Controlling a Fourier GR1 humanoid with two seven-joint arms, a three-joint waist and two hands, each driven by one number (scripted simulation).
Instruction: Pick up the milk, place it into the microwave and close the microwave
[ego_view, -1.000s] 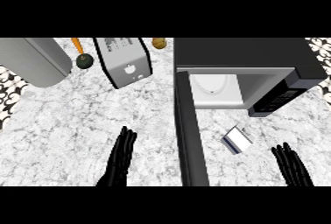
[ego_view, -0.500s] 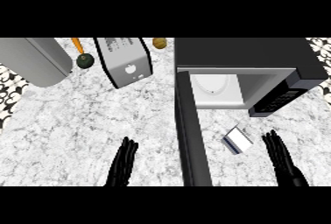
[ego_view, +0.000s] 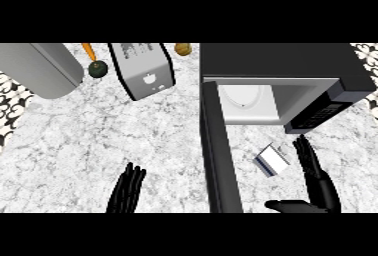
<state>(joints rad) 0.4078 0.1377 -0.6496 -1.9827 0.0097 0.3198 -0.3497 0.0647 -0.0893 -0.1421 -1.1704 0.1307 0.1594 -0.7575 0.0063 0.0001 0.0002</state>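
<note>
Left hand (ego_view: 126, 191) cut off below

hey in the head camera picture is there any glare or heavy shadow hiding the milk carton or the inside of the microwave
Head view: no glare on the milk carton; it lies evenly lit on the counter, beside the right hand. Head view: the microwave cavity reads bright, its open door a dark band. Head view: only soft shading under the toaster.
</note>
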